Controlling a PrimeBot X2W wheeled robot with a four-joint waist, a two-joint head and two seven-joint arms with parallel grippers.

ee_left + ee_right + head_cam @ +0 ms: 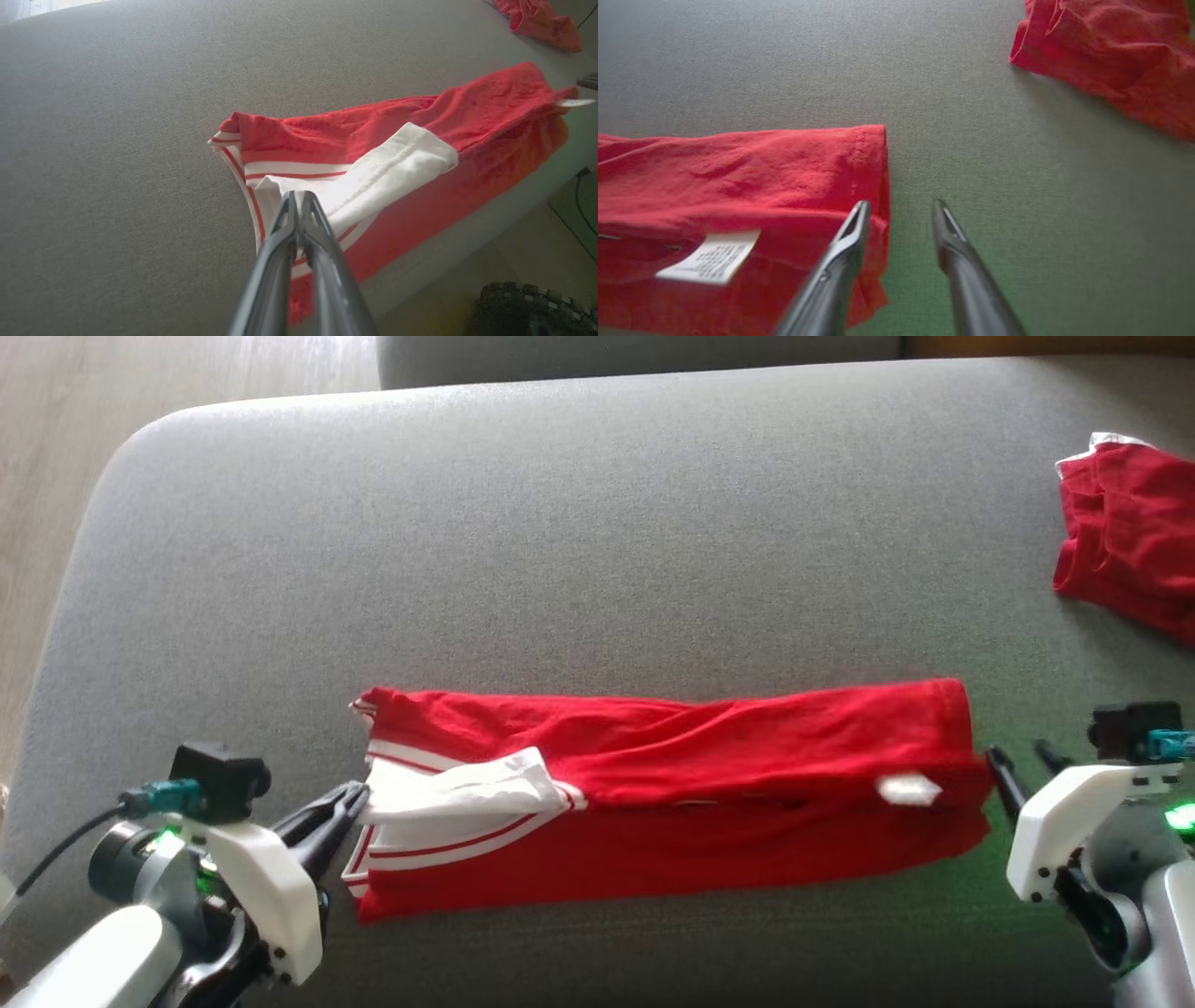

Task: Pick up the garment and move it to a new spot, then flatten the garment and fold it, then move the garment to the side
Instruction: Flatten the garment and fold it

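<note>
The red garment lies folded into a long strip across the grey cushion, with white striped trim and a white sleeve at its left end. My left gripper is opening at the edge of that white sleeve, its tips slightly parted at the fabric. My right gripper stands open just off the garment's right end; its left finger overlaps the red hem, while the right finger is over bare cushion. A white care label lies near that end.
A second red garment lies crumpled at the far right of the cushion, also in the right wrist view. The cushion's rounded left edge drops to a pale wooden floor. Bare cushion stretches behind the strip.
</note>
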